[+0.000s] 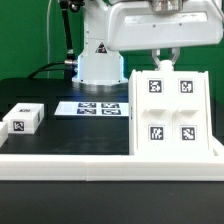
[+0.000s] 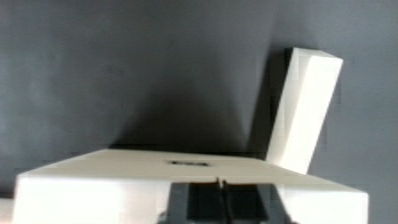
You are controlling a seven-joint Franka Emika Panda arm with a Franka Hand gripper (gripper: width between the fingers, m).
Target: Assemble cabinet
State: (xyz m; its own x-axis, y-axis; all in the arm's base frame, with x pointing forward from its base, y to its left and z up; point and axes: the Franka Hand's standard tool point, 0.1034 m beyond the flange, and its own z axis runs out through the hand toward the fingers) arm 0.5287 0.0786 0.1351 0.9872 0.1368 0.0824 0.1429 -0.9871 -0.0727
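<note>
One white cube-like plastic cabinet [image 1: 170, 110] (four black-and-white square tags [image 1: 155, 86] on its facing side) stands on the black table [image 1: 60, 140] at the exterior view's right. One two-finger gripper [image 1: 166, 58] hangs just above its top edge; its fingers are shut. Two small white blocks and one marker board [image 1: 100, 107] lie well apart.

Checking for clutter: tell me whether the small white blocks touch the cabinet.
Apart. The exterior view shows black table between the small white blocks and the cabinet.
</note>
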